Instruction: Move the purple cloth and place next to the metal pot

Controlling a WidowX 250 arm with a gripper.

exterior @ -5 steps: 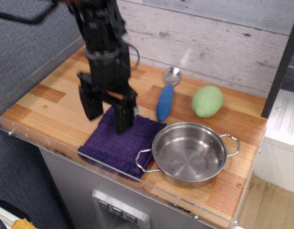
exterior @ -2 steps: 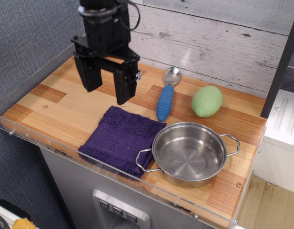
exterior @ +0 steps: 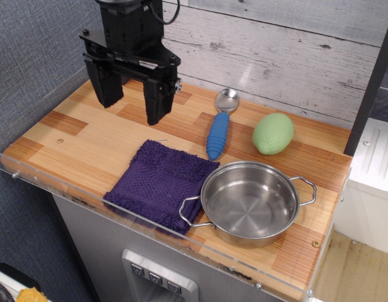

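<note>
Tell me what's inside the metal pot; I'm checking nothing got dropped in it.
The metal pot looks empty: only its bare shiny floor and walls show. The near wall hides a thin strip of floor. The purple cloth lies outside, against its left handle.

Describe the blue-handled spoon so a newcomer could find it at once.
Start at the wooden counter and find the metal pot near its front edge. Just behind the pot, left of the green egg-shaped object, lies the spoon. Only it has a ribbed blue handle and a small shiny bowl.

1 view looks down from high front-right, fairly near, across the wooden counter (exterior: 87,141).
</note>
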